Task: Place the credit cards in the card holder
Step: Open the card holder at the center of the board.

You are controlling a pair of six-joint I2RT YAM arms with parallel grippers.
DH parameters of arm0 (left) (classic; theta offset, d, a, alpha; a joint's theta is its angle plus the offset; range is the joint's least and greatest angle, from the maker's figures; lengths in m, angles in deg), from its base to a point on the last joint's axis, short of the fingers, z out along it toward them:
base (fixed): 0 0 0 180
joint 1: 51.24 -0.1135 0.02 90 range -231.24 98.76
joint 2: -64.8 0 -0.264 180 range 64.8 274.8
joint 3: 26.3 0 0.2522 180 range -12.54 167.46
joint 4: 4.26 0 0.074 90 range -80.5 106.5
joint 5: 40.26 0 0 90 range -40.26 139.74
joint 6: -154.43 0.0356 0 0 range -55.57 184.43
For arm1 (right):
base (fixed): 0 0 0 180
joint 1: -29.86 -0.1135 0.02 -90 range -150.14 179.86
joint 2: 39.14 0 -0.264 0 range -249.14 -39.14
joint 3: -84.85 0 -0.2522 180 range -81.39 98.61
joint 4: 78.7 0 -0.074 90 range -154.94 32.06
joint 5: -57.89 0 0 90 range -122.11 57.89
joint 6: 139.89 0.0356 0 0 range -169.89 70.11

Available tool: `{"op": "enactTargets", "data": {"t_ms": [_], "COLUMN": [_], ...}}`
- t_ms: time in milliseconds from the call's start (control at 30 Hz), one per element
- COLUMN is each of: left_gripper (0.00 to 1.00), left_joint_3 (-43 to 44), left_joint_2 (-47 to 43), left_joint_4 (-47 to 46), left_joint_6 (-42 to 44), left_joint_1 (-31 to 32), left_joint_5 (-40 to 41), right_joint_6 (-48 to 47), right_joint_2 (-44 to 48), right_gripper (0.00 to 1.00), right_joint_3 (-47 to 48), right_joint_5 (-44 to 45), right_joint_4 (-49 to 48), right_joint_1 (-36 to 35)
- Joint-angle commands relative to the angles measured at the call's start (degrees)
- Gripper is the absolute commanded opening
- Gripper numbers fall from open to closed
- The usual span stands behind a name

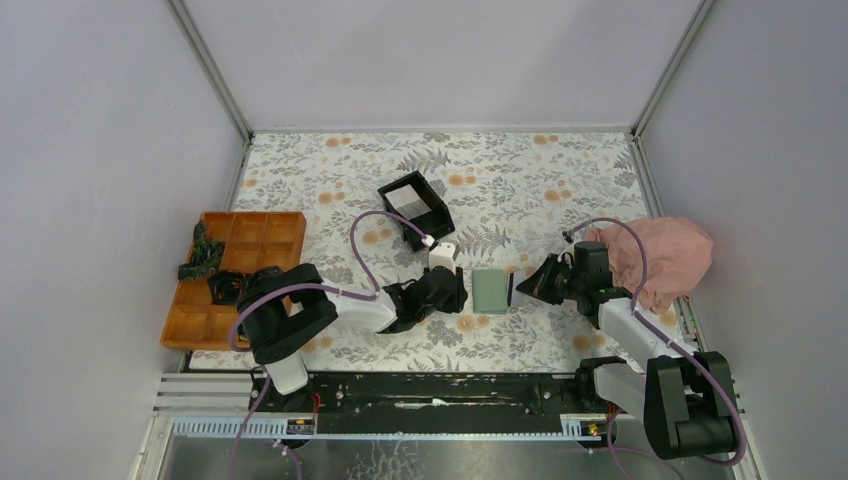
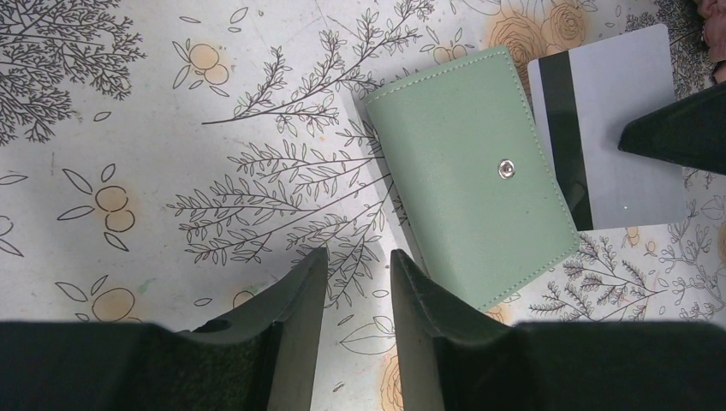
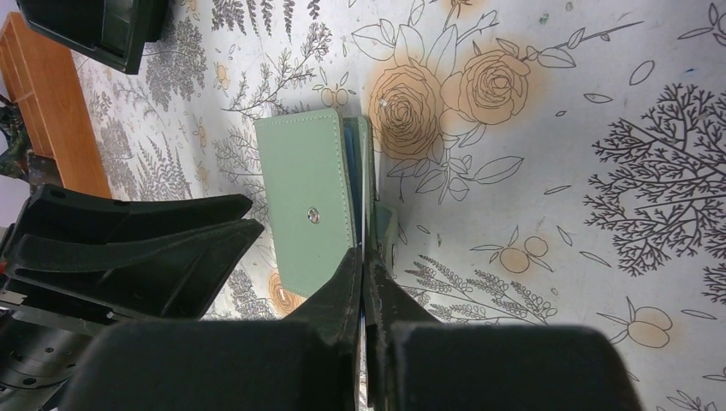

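A credit card (image 2: 616, 154) with a dark magnetic stripe is pinched edge-on in the fully closed right gripper (image 3: 365, 257). It is held at the long edge of the sage-green card holder (image 2: 471, 171), which lies flat on the floral counter (image 2: 128, 171) between the two arms. The holder's snap (image 3: 313, 216) faces up, and a sliver of blue inner face is seen along the edge nearest the card, so the holder is judged to be barely ajar.

The left gripper (image 2: 358, 257) is partly open with nothing between its fingers. It is poised just beside the holder's opposite side and does not touch it.

Because the holder is not braced, it could be pushed across the counter rather than entered. With so narrow a gap, the card could be driven between the flaps instead of into a pocket, or be bent against the edge. A thin card gripped at one end could also be twisted in the pinch. If the left gripper is brought in late or at an angle, the holder could be knocked away.
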Motion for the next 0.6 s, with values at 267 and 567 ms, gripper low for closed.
{"op": "enactTargets", "data": {"t_ms": [267,567], "left_gripper": [0.4,0.39], "left_joint_3": [1.4,1.5], "left_joint_2": [1.8,2.2], "left_joint_4": [-0.1,-0.2], "left_joint_6": [0.6,0.7], "left_joint_1": [0.5,0.4], "left_joint_5": [0.6,0.6], "right_joint_6": [-1.2,0.4], "right_joint_2": [-1.0,-1.7], "right_gripper": [0.0,0.0], "right_joint_3": [0.4,-0.2], "right_joint_5": [-1.7,-3.9], "right_joint_4": [-1.6,-4.1], "right_joint_1": [0.4,0.4]}}
